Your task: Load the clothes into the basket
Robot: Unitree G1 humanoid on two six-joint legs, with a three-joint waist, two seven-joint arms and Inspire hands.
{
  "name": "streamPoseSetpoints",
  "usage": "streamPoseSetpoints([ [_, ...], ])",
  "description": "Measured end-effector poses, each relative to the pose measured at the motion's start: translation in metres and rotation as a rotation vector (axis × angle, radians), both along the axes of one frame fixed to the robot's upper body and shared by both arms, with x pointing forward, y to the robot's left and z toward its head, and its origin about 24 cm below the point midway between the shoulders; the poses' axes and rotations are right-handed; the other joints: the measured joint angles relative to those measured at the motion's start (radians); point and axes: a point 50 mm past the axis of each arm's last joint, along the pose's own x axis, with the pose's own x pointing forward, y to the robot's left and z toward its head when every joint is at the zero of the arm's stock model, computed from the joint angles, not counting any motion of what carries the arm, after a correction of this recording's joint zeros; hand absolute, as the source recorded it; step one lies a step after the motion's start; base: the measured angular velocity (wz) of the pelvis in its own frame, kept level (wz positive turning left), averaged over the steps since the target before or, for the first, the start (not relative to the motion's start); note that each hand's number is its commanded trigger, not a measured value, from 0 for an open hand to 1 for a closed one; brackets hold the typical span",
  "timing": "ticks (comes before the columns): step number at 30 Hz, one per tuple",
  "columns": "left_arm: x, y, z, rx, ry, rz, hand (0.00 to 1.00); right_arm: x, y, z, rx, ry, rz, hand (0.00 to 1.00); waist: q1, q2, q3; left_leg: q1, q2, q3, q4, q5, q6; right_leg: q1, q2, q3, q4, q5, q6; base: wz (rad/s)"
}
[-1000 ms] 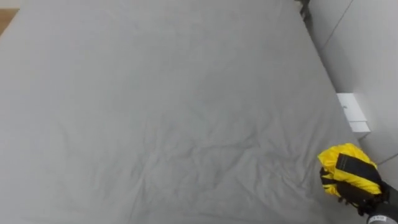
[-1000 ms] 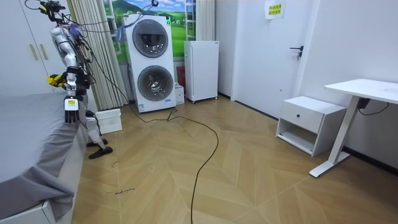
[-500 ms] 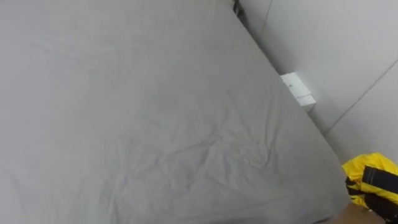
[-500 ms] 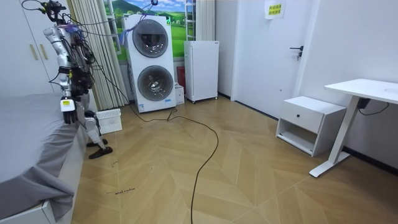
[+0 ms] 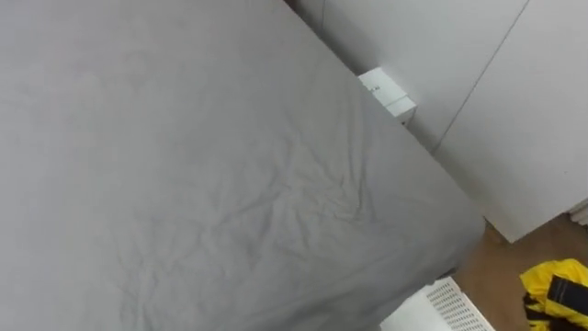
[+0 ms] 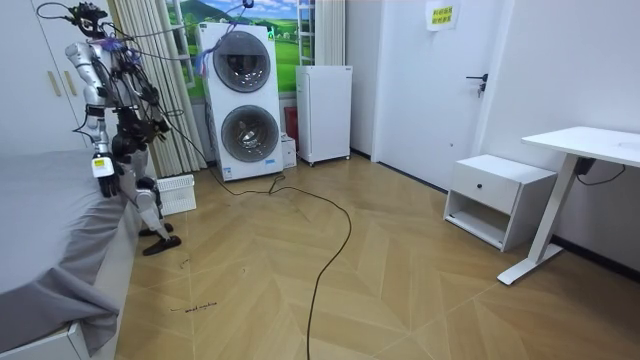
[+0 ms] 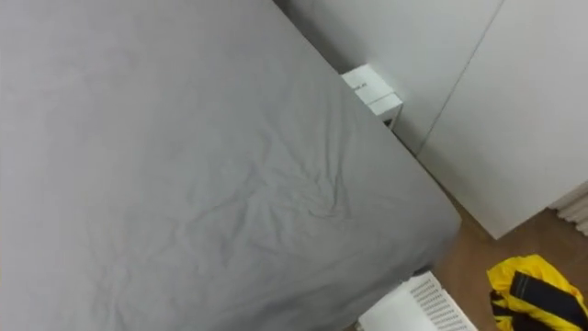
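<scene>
Compared with one second ago, the whole eye view has swung to the right, so it is the camera that moved and not the bed [image 5: 184, 165]. The grey sheet now fills the left part. The wooden floor and the white basket [image 5: 450, 311] have come into sight. In the room view the robot has turned a little towards the wardrobe. It stands at the bed's corner, with the basket on the floor just beside it.

The yellow garment [image 5: 551, 274] was over the sheet before. Now it hangs above the floor, to the right of the basket and not yet in it. The right hand [image 5: 537, 313] still grasps it, with dark fingers wrapped around the cloth. The left hand [image 6: 102, 176] hangs low beside the bed's edge, and its fingers are open.
</scene>
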Motion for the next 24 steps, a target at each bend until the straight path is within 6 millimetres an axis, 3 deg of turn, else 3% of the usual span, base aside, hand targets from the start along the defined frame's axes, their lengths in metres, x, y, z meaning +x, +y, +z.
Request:
streamPoseSetpoints([
  [6, 0.006, -0.007, -0.002, -0.024, -0.003, -0.041, 0.0, 0.028, -0.012, 0.016, -0.038, -0.067, 0.0, 1.0, -0.002, 0.08, -0.0082, -0.066, -0.019, 0.031, 0.015, -0.006, 0.013, -0.088, -0.005, 0.04, 0.046, 0.005, 0.015, -0.18],
  [12, 0.017, -0.013, -0.005, -0.031, -0.028, -0.121, 0.0, 0.05, -0.009, 0.019, -0.04, -0.081, 0.029, 0.98, 0.0, 0.117, -0.0129, -0.13, -0.032, 0.028, 0.032, -0.007, 0.029, -0.165, -0.011, 0.053, 0.082, 0.0, 0.016, -0.05],
  [13, 0.018, -0.014, -0.005, -0.033, -0.033, -0.133, 0.0, 0.053, -0.008, 0.019, -0.038, -0.083, 0.036, 0.67, 0.001, 0.123, -0.0129, -0.134, -0.034, 0.025, 0.031, -0.007, 0.029, -0.172, -0.009, 0.058, 0.086, 0.001, 0.015, -0.1],
  [14, 0.018, -0.014, -0.006, -0.035, -0.031, -0.134, 0.0, 0.055, -0.007, 0.02, -0.038, -0.084, 0.041, 0.5, 0.002, 0.125, -0.0131, -0.136, -0.036, 0.024, 0.031, -0.007, 0.03, -0.178, -0.008, 0.061, 0.09, 0.0, 0.014, -0.14],
  [15, 0.018, -0.015, -0.006, -0.039, -0.028, -0.132, 0.0, 0.057, -0.006, 0.02, -0.041, -0.085, 0.048, 0.0, 0.003, 0.13, -0.0159, -0.143, -0.037, 0.024, 0.031, -0.007, 0.03, -0.189, -0.007, 0.064, 0.098, -0.003, 0.013, -0.08],
  [16, 0.02, -0.016, -0.007, -0.039, -0.032, -0.14, 0.0, 0.058, -0.006, 0.02, -0.043, -0.086, 0.044, 0.0, 0.004, 0.135, -0.0191, -0.153, -0.036, 0.025, 0.031, -0.006, 0.03, -0.198, -0.007, 0.064, 0.098, -0.002, 0.013, -0.04],
  [24, 0.03, -0.017, -0.008, -0.043, -0.054, -0.159, 0.0, 0.072, -0.011, 0.025, -0.051, -0.09, 0.028, 0.0, 0.005, 0.156, -0.0164, -0.181, -0.036, 0.016, 0.03, 0.002, 0.027, -0.221, -0.008, 0.057, 0.094, -0.001, 0.01, 0.03],
])
